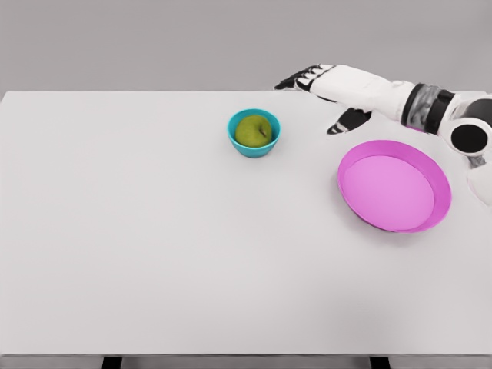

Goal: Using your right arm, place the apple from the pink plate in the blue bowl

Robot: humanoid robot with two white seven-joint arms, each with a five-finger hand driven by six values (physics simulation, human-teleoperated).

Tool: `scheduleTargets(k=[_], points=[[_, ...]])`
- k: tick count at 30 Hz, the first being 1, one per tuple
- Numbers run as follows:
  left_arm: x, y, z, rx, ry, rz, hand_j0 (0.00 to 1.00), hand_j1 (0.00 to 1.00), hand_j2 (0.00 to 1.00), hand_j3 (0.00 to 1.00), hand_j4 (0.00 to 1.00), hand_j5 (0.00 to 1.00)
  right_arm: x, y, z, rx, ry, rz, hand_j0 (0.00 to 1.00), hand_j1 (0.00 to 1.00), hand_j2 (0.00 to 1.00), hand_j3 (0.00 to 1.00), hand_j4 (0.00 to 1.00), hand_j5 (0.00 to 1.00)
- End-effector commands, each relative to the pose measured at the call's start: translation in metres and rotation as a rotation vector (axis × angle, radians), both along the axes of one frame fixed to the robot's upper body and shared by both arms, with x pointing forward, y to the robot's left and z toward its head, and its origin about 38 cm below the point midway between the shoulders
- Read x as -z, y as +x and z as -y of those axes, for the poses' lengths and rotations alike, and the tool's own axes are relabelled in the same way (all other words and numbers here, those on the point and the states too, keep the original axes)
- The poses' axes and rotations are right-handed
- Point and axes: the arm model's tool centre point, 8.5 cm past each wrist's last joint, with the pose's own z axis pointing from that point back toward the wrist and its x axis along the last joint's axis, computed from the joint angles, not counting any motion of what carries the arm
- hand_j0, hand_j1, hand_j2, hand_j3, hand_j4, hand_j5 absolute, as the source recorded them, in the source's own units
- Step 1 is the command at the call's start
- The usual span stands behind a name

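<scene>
a white table (154,254) is seen from above, filling most of the view, with a plain grey wall behind it. a small blue bowl (240,143) is set upright on the table, a little right of the middle and toward the far edge. the apple (253,131), yellow-green with a dark stem dimple, is seen lying inside the bowl, filling most of its hollow and rising to about the rim. a pink plate (438,184) is placed to the right of the bowl and nearer the camera, well apart from it; its raised rim is seen all round and a paler flat floor inside. the right arm (430,108) is brought in from the right edge, white with a dark banded wrist, and is stretched leftward above the far part of the table. the right hand (327,88) is held beyond the plate and to the right of the bowl, apart from both. its fingers (296,80) are extended and only loosely bent, pointed toward the left, and the thumb (347,121) is dropped down separately below the palm; nothing is gripped in it. whether the hand is touching the table or held above it cannot be told. two dark table legs are glimpsed at the bottom edge.
</scene>
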Motion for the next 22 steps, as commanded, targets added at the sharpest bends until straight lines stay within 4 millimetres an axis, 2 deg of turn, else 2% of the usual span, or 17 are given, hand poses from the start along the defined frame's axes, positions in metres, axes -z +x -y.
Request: scheduleTargets(k=[1, 3, 5, 7, 9, 10, 13, 14, 16, 19, 22], points=[[0.0, 0.001, 0.0, -0.002, -0.001, 0.001, 1.0, 1.0, 1.0, 1.0, 1.0, 1.0, -0.057, -0.039, 0.03, -0.034, 0.012, 0.064, 1.0, 1.0, 1.0, 1.0, 1.0, 1.0], [0.0, 0.001, 0.0, -0.001, -0.001, 0.001, 1.0, 1.0, 1.0, 1.0, 1.0, 1.0, -0.054, -0.041, 0.033, -0.03, 0.001, 0.057, 1.0, 1.0, 1.0, 1.0, 1.0, 1.0], [0.0, 0.0, 0.0, -0.001, -0.001, 0.0, 1.0, 1.0, 1.0, 1.0, 1.0, 1.0, -0.036, -0.044, 0.032, -0.035, 0.0, 0.016, 1.0, 1.0, 1.0, 1.0, 1.0, 1.0], [0.0, 0.003, 0.0, 0.006, -0.001, 0.005, 1.0, 1.0, 1.0, 1.0, 1.0, 1.0, -0.033, -0.045, 0.033, -0.037, -0.003, 0.01, 1.0, 1.0, 1.0, 1.0, 1.0, 1.0], [-0.008, 0.091, 0.001, 0.014, -0.001, 0.155, 1.0, 1.0, 1.0, 1.0, 1.0, 1.0, -0.032, -0.048, 0.041, -0.032, -0.025, 0.012, 1.0, 1.0, 1.0, 1.0, 1.0, 1.0], [-0.009, 0.099, 0.001, 0.015, 0.0, 0.165, 1.0, 1.0, 1.0, 1.0, 1.0, 1.0, -0.03, -0.052, 0.054, -0.019, -0.058, 0.006, 1.0, 1.0, 1.0, 1.0, 1.0, 1.0], [0.0, 0.017, -0.004, 0.002, 0.012, 0.012, 1.0, 1.0, 1.0, 1.0, 1.0, 1.0, -0.02, -0.055, 0.056, -0.024, -0.059, -0.014, 1.0, 1.0, 1.0, 1.0, 1.0, 1.0], [0.0, 0.004, -0.004, -0.001, 0.013, -0.013, 1.0, 1.0, 1.0, 1.0, 1.0, 1.0, -0.02, -0.054, 0.055, -0.026, -0.056, -0.014, 1.0, 1.0, 1.0, 1.0, 1.0, 1.0], [0.0, 0.005, -0.004, 0.013, 0.014, -0.012, 1.0, 1.0, 1.0, 1.0, 1.0, 1.0, -0.019, -0.054, 0.056, -0.023, -0.055, -0.015, 1.0, 1.0, 1.0, 1.0, 1.0, 1.0], [0.001, -0.003, -0.004, 0.039, 0.017, -0.021, 1.0, 1.0, 1.0, 1.0, 1.0, 1.0, 0.003, -0.063, 0.077, 0.037, -0.003, -0.061, 1.0, 1.0, 1.0, 1.0, 1.0, 1.0], [0.001, -0.001, -0.004, 0.06, 0.019, -0.013, 1.0, 1.0, 1.0, 1.0, 1.0, 1.0, 0.006, -0.064, 0.075, 0.031, 0.006, -0.063, 1.0, 1.0, 1.0, 1.0, 1.0, 1.0]])
